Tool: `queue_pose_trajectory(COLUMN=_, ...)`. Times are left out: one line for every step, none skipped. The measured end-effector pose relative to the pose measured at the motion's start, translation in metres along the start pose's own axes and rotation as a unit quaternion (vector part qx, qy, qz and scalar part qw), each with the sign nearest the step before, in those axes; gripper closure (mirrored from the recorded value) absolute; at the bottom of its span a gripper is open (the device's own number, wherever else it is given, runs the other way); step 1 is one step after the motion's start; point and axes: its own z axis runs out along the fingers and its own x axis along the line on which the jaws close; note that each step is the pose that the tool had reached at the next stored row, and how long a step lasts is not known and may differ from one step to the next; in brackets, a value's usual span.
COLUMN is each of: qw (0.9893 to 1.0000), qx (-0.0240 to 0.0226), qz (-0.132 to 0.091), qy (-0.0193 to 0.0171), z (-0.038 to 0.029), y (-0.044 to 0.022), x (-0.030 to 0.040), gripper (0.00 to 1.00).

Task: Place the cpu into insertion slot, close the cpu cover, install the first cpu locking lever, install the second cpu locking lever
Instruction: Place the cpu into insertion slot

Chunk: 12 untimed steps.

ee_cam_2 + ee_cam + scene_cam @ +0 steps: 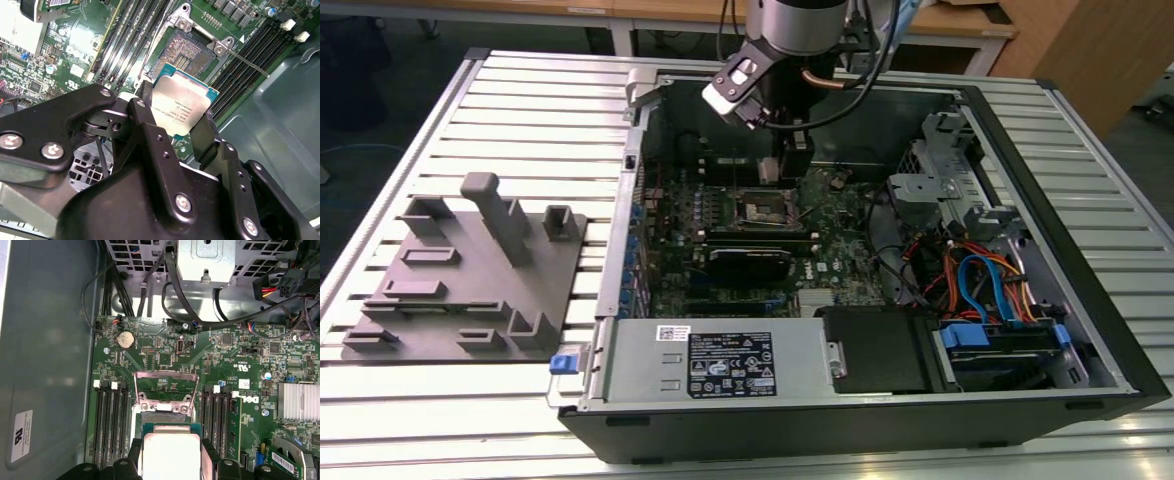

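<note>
My gripper is shut on the cpu, a flat square chip with a dull silver top and green edge, held by two opposite sides between black fingers. In the first wrist view the cpu hangs just off the insertion slot, whose dark centre partly shows. The cpu cover, a thin silvery frame, stands open beyond the slot. In the second wrist view the insertion slot lies open past the chip, with a thin lever swung out beside it. In the exterior view the gripper hovers over the insertion slot.
The open computer case lies on a slatted table. Long black memory slots flank the socket on both sides. A grey power-supply box sits at the case front, cables at the exterior view's right, and a grey fixture plate at its left.
</note>
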Motion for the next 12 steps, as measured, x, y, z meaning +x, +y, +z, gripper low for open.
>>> queue_pose_trajectory(qw=1.0, qx=0.0, qz=0.0, qy=0.0, z=0.0001, y=0.0, x=0.0, gripper=0.46)
queue_pose_trajectory(qw=1.0, qx=0.0, qz=0.0, qy=0.0, z=0.0003, y=0.0, x=0.0, gripper=0.46)
queue_pose_trajectory(qw=1.0, qx=0.0, qz=0.001, qy=0.0, z=0.0005, y=0.0, x=0.0, gripper=0.46)
queue_pose_trajectory(qw=1.0, qx=-0.0001, qz=0.002, qy=-0.0001, z=0.0008, y=0.0, x=0.0001, gripper=0.46)
queue_pose_trajectory(qw=1.0, qx=-0.0001, qz=0.004, qy=-0.0002, z=0.0012, y=-0.0001, x=0.0002, gripper=0.46)
queue_pose_trajectory(qw=1.0, qx=-0.0001, qz=0.007, qy=-0.0004, z=0.0017, y=-0.0001, x=0.0005, gripper=0.46)
queue_pose_trajectory(qw=0.9999, qx=-0.0002, qz=0.011, qy=-0.0005, z=0.0027, y=-0.0002, x=0.0007, gripper=0.46)
queue_pose_trajectory(qw=0.9999, qx=-0.0003, qz=0.013, qy=-0.0006, z=0.0039, y=-0.0003, x=0.0009, gripper=0.46)
queue_pose_trajectory(qw=0.9999, qx=-0.0003, qz=0.014, qy=-0.0007, z=0.0053, y=-0.0005, x=0.0011, gripper=0.46)
queue_pose_trajectory(qw=0.9999, qx=-0.0003, qz=0.014, qy=-0.0007, z=0.0072, y=-0.0008, x=0.0012, gripper=0.46)
queue_pose_trajectory(qw=0.9999, qx=-0.0003, qz=0.014, qy=-0.0007, z=0.009, y=-0.0012, x=0.0012, gripper=0.46)
queue_pose_trajectory(qw=0.9999, qx=-0.0003, qz=0.014, qy=-0.0008, z=0.0108, y=-0.0014, x=0.0012, gripper=0.46)
